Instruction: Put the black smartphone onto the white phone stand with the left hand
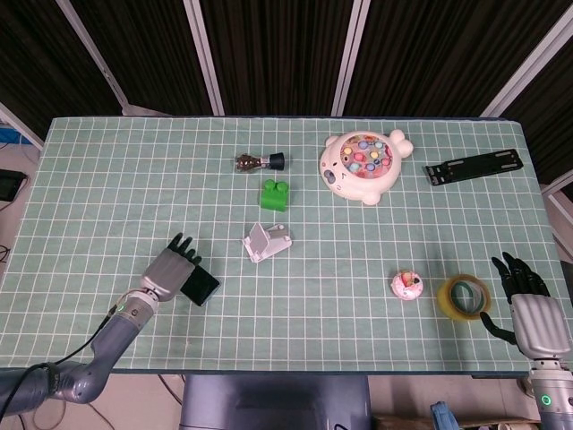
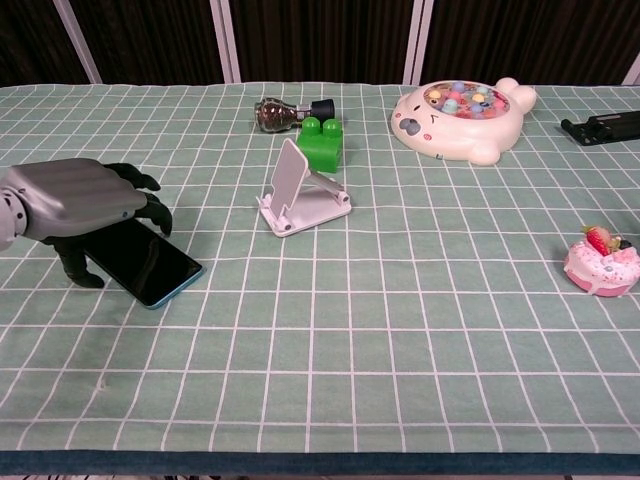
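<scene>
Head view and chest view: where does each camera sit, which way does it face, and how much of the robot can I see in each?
Head view: sits high, looks steeply down on the whole table; shows the left hand over the black smartphone with its forearm, and the right hand beside the tape roll.
Chest view: sits low at the near table edge, looks across towards the dark backdrop; shows only the left hand.
Both share the left hand, smartphone, white phone stand, green block and fishing toy.
</scene>
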Controlling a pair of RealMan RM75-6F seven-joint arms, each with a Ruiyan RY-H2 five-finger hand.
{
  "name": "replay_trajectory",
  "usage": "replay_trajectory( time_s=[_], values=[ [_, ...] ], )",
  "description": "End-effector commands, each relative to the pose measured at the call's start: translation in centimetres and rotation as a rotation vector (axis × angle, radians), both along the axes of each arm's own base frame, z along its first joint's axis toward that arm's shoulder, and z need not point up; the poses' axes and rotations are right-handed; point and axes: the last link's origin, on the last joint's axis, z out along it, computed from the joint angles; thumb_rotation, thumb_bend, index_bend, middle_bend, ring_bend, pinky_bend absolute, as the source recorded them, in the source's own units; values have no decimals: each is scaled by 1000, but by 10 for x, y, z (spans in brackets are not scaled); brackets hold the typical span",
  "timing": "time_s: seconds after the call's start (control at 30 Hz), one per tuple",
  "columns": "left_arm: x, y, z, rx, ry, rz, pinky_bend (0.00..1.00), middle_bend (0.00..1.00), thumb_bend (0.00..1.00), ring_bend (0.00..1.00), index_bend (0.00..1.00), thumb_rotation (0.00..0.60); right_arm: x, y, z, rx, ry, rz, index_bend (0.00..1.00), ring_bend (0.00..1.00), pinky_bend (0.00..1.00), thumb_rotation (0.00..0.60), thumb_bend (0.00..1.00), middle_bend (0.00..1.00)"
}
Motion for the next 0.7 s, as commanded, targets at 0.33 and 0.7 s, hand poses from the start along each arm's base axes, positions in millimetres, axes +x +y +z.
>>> replay_trajectory(
  time_s=[0.33, 0.7],
  values=[
    [-4, 0, -2, -1, -1, 9, 0, 291, 148, 0, 304, 600, 0, 0, 0, 0, 0, 0, 68, 0, 151, 600, 362, 0],
    [-7, -2, -7, -7, -1, 13, 0, 374, 160, 1, 364, 600, 0, 0, 0, 0, 0, -1, 68, 0, 151, 600, 362, 0]
  ],
)
